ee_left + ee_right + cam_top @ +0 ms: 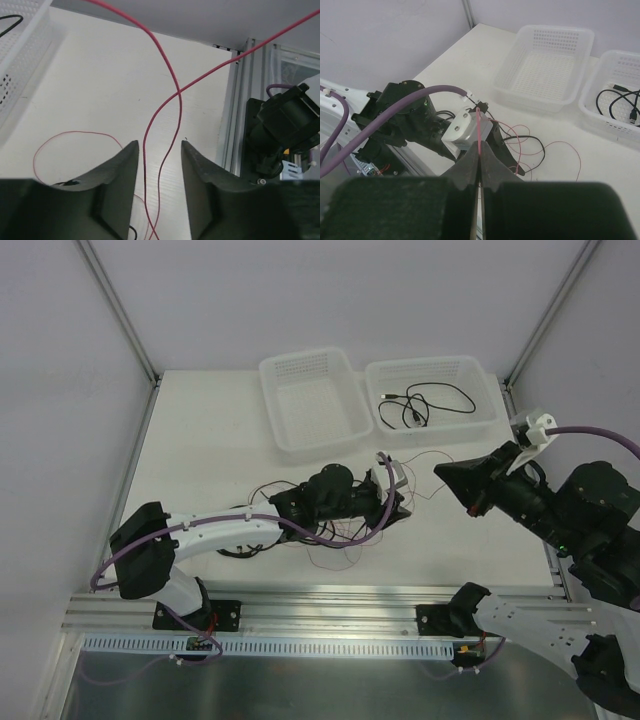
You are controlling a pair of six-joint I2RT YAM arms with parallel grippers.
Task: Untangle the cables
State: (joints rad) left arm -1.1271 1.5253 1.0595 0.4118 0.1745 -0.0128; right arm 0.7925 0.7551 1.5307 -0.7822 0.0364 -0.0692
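Note:
The cables lie tangled on the white table (200, 440) under my left arm: fine red wire (335, 558) and black cable (238, 550). My left gripper (388, 502) hovers over the tangle's right end. In the left wrist view its jaws (159, 145) stand apart, with two red strands (144, 150) running loose between the fingers. My right gripper (480, 150) is shut on a red wire (479, 125) that hangs slack toward the left gripper. In the top view the right gripper (445, 472) sits right of the tangle.
Two white perforated baskets stand at the back. The left basket (312, 400) holds nothing; the right basket (480, 410) holds a coiled black cable (420, 405). An aluminium rail (300, 610) runs along the near edge, and a frame post (235, 115) stands at the right.

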